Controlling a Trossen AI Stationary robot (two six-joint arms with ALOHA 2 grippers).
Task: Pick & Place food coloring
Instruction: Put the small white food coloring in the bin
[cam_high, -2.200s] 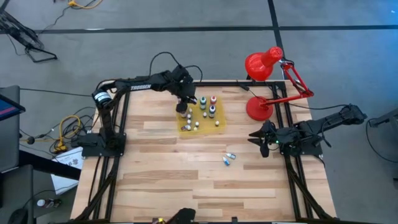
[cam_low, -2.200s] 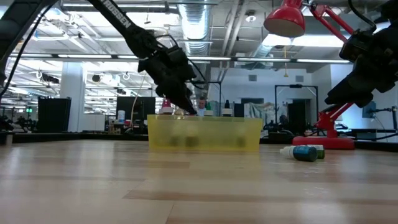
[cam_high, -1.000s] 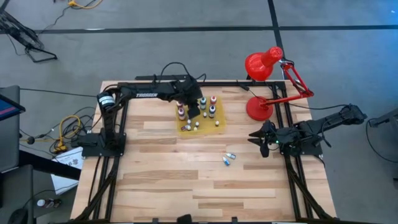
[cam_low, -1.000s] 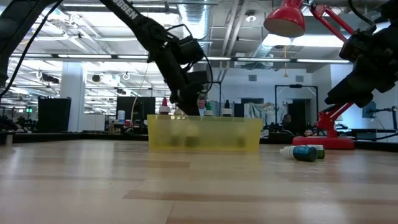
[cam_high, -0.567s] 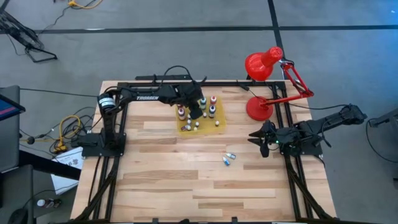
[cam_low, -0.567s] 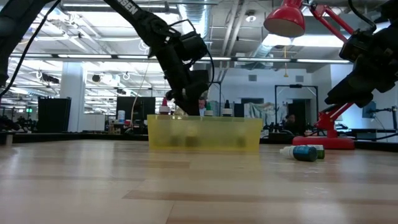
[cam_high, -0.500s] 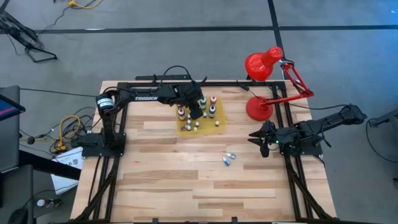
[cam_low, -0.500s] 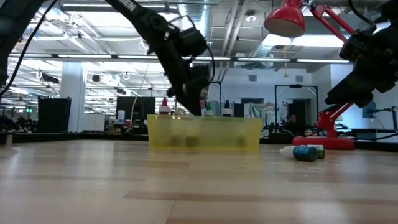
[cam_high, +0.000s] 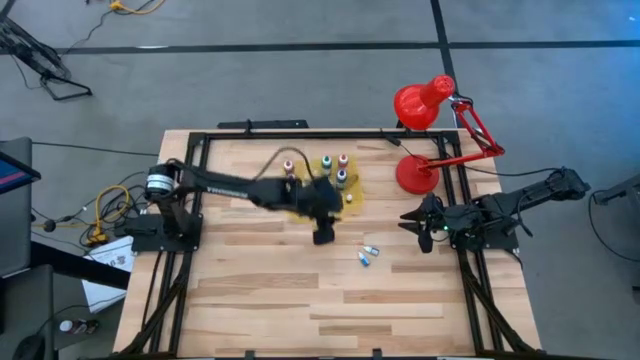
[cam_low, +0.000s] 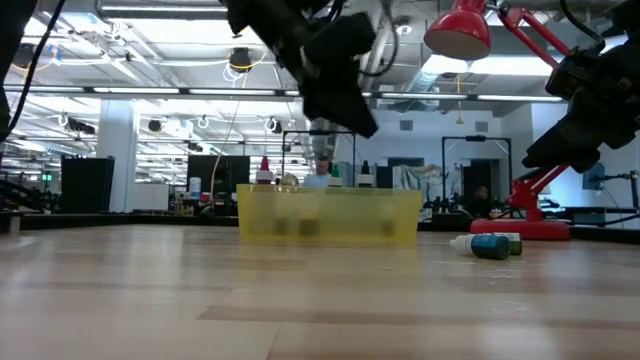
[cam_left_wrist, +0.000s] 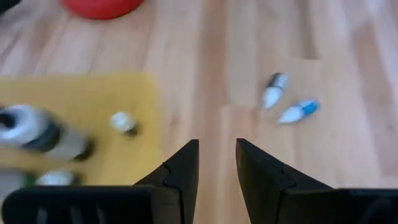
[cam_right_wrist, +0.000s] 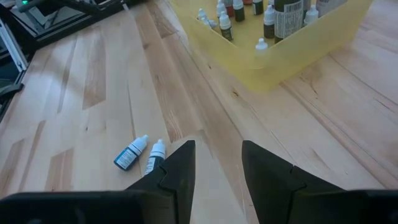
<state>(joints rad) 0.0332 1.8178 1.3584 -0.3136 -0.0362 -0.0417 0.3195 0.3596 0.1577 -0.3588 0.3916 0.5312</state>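
Landmark: the yellow tray (cam_high: 352, 200) on the wooden table (cam_high: 250, 290); every place below is given from it.

Loose bottles: two small dropper bottles (cam_high: 367, 254) lie on their sides on the bare wood, on the near side of the yellow tray and toward the right arm, well apart from it. They lie just beside each other, one with a blue body. They show also in the low view (cam_low: 487, 244), the left wrist view (cam_left_wrist: 287, 103) and the right wrist view (cam_right_wrist: 140, 154).

Left gripper: the left gripper (cam_high: 323, 232) hangs above the table just off the yellow tray's near edge, between the tray and the loose bottles. Its fingers (cam_left_wrist: 180, 168) stand a little apart with only bare wood showing in the gap; nothing is held. In the low view it is raised clear above the tray (cam_low: 340, 85).

Right gripper: the right gripper (cam_high: 412, 222) waits at the table's right edge, well apart from the yellow tray, level with its near side. Its fingers (cam_right_wrist: 177, 163) are spread, with nothing between them.

Tray contents: food coloring bottles (cam_high: 333, 172) stand upright inside the yellow tray, small white-capped ones (cam_right_wrist: 219, 22) among taller darker ones; the count cannot be told.

Lamp: a red desk lamp (cam_high: 425, 110) stands beyond the yellow tray's far right corner, its round base (cam_high: 416, 175) near the tray.
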